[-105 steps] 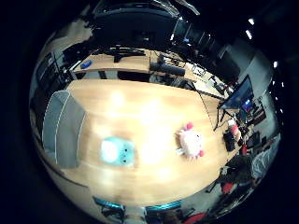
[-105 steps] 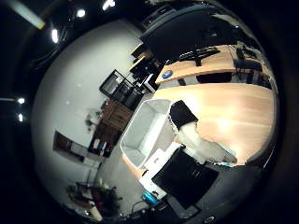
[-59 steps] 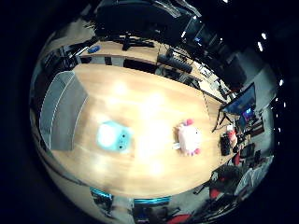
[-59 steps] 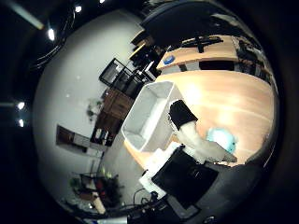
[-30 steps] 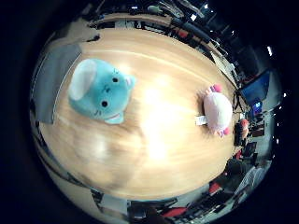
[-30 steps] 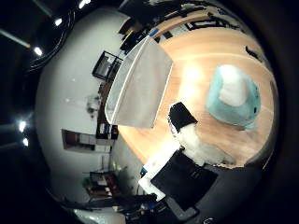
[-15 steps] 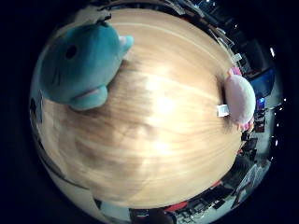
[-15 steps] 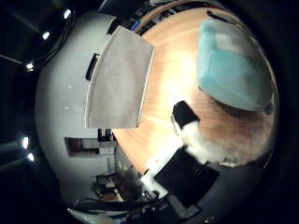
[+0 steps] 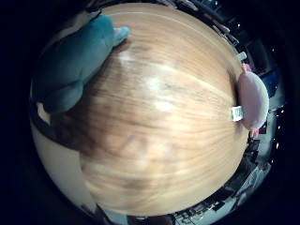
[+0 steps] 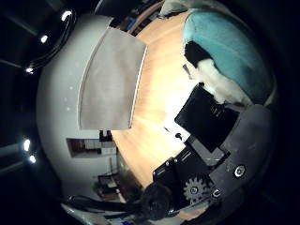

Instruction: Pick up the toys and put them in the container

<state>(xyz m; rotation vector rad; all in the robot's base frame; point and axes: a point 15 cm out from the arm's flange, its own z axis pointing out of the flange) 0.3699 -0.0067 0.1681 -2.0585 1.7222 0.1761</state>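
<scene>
Toys first: the soft teal plush toy [image 10: 230, 47] lies on the light wooden table [image 9: 164, 122] and fills a large part of both palm views, so I read it as very close under my palm. From the thumb side, the robot's right hand [image 10: 211, 140] shows as black and white parts with a small gear; a white, black-tipped finger [image 10: 206, 70] lies against the teal plush. I cannot tell whether the fingers are curled round it or merely resting on it. The rounded pale pink plush toy [image 9: 252, 99] with a small white tag sits on the same table, well apart from the teal one. The grey rectangular container [image 10: 110, 82] stands at the table's edge, apart from the teal toy.
</scene>
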